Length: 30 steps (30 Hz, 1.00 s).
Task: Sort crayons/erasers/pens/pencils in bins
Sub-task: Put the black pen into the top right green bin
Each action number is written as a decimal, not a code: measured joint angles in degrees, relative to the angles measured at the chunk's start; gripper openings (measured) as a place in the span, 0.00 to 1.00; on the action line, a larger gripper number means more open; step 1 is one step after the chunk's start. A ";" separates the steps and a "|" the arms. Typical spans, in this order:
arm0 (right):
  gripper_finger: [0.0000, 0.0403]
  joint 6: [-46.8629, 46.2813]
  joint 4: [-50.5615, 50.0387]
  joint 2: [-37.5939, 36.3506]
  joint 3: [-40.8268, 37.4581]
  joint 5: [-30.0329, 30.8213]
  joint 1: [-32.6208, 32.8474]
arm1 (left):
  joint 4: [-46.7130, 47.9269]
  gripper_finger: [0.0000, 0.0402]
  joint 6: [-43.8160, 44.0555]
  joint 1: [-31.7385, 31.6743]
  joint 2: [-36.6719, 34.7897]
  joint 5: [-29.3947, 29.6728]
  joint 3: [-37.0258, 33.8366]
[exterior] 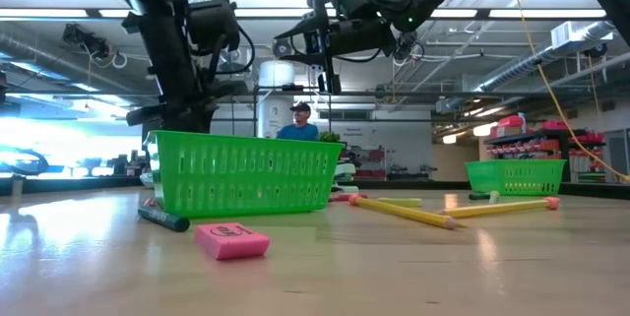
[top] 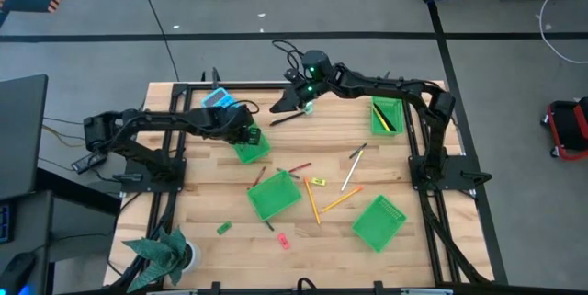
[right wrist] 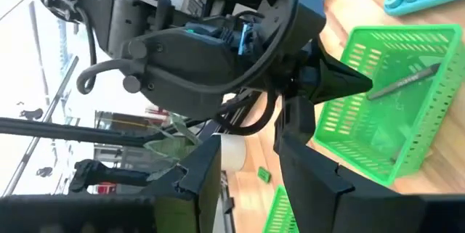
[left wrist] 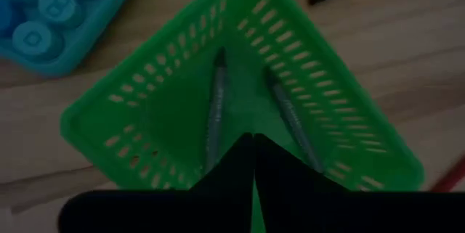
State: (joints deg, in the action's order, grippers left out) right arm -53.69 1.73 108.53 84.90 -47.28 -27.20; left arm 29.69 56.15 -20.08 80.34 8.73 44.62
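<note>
**Left fingers clenched over the pen bin, right fingers parted and empty**

While your left gripper (top: 250,136) hangs just above the bin (top: 252,145) that lies beside the blue calculator (top: 219,100), its fingers (left wrist: 232,171) are pressed together with nothing between them. Inside that bin you can see two dark pens (left wrist: 216,102) lying side by side on its floor. Just beyond that bin, away from the calculator, another dark pen (top: 288,119) lies loose on the table (top: 202,203).

Your right gripper (top: 301,96) is raised over the far part of the table, close to that same bin. Its fingers (right wrist: 312,168) stand apart, and the right wrist view shows nothing held between them.

Taking the calculator-side bin as your landmark: a second bin (top: 273,196) sits nearer the table's front edge, a third (top: 378,222) lies well apart toward the front right corner, and the fourth (top: 387,116) stands at the right side with dark sticks in it. Between the second and third bins you have yellow and orange pencils (top: 311,201) scattered, a pale one (top: 350,174) among them. A small yellow eraser (top: 318,182) lies near them. A pink eraser (top: 284,239) and a green one (top: 223,228) rest near the front edge. A red crayon (top: 299,166) lies just behind the second bin.

In the low view a person (exterior: 299,122) shows in the room behind.
</note>
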 joint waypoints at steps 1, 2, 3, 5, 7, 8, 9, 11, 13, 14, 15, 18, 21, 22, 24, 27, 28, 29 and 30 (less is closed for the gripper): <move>0.36 0.01 0.03 0.00 0.00 0.00 0.00 | 0.21 0.03 -0.38 0.00 0.00 -0.07 0.19; 0.36 0.15 -0.03 0.00 0.00 0.00 0.02 | 0.34 0.02 -1.07 0.00 0.00 -0.44 0.57; 0.36 0.66 -0.16 0.00 0.00 0.00 0.02 | 0.26 0.02 -1.98 0.00 -0.01 -0.93 1.21; 0.36 2.96 -1.26 0.00 0.01 0.03 0.00 | 0.33 0.02 -4.45 0.00 -0.13 -2.05 3.01; 0.36 6.07 -4.18 0.00 0.02 0.24 0.00 | 2.04 0.04 -7.05 0.00 -0.13 -2.98 5.65; 0.36 7.55 -5.99 0.00 0.02 0.49 -0.04 | 3.61 0.06 -8.47 0.00 -0.13 -3.10 7.43; 0.36 9.08 -7.80 0.00 0.02 0.77 -0.04 | 5.11 0.07 -10.10 0.00 -0.13 -3.26 9.35; 0.36 12.09 -11.25 0.00 0.02 1.07 -0.04 | 8.86 0.09 -13.64 0.00 -0.13 -3.30 13.28; 0.36 14.40 -13.40 0.00 0.02 1.32 0.17 | 12.94 0.09 -17.02 0.00 -0.13 -3.21 17.51; 0.36 15.26 -13.96 0.00 0.02 1.86 0.36 | 14.79 0.09 -18.73 0.00 -0.13 -3.19 19.62; 0.35 16.03 -14.23 0.00 0.02 2.56 0.62 | 16.59 0.08 -20.60 0.00 -0.13 -3.21 21.71; 0.34 16.82 -14.28 -0.07 0.02 4.61 0.94 | 23.11 0.06 -26.97 0.00 -0.15 -3.01 27.64; 0.33 17.10 -14.30 -0.60 0.02 7.48 0.86 | 27.96 0.04 -33.71 0.00 -0.18 -2.95 32.36; 0.32 17.33 -14.17 -0.89 0.00 8.13 0.72 | 28.70 0.03 -35.46 -0.08 -0.49 -2.98 33.53; 0.31 18.04 -13.38 -1.84 0.02 9.05 0.47 | 29.24 0.03 -37.57 -0.33 -1.47 -2.98 35.02; 0.31 19.07 -13.04 -3.39 0.02 9.83 -0.09 | 30.05 0.04 -39.38 -0.39 -3.51 -2.95 35.48; 0.30 19.42 -13.04 -3.94 0.02 10.24 -0.21 | 30.58 0.05 -40.22 -0.39 -4.31 -2.94 35.44; 0.30 19.75 -12.93 -4.70 0.02 11.03 -0.47 | 30.92 0.06 -41.13 -0.39 -5.15 -2.91 35.43; 0.30 20.34 -13.17 -5.51 0.02 12.30 -0.59 | 31.16 0.07 -42.12 -0.39 -6.17 -2.83 35.43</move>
State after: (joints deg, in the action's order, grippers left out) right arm -33.35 -11.44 103.02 84.93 -34.99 -27.79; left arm 60.85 14.03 -20.47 74.17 5.90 80.05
